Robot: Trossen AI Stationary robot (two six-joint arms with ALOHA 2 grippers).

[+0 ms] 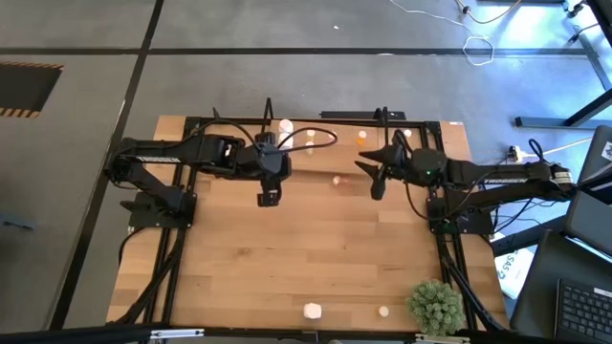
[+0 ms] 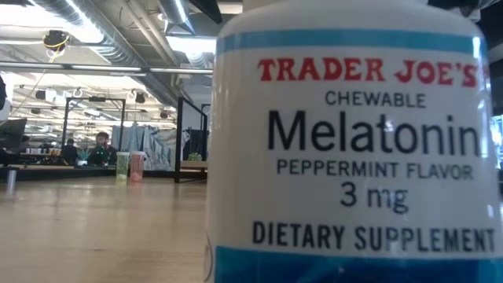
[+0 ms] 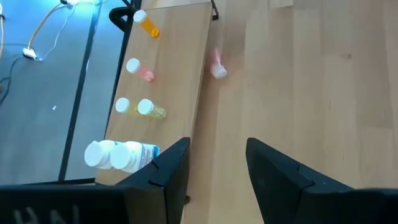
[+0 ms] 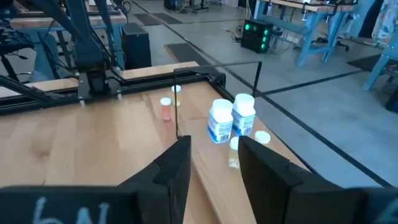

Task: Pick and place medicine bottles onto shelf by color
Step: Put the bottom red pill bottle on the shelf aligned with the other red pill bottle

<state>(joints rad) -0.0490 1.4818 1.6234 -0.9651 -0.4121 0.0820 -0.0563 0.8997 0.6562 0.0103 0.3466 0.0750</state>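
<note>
Both arms hang over the far half of the table (image 1: 239,248), and the left gripper (image 3: 214,165) and the right gripper (image 4: 214,158) each have their fingers apart with nothing between them. Some bottles (image 3: 121,154) already stand on the shelf (image 3: 180,56) by the far edge. One pink bottle (image 3: 217,65) lies on the table just beside the shelf, and two more bottles (image 1: 313,310) wait near the near edge, so the sorting looks partly done. A gripper likely needs to go down over the pink bottle and close on it next.

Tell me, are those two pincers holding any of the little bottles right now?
No. The left pincer and the right pincer both stand open with nothing between their fingers; the bottles sit untouched on the shelf.
</note>
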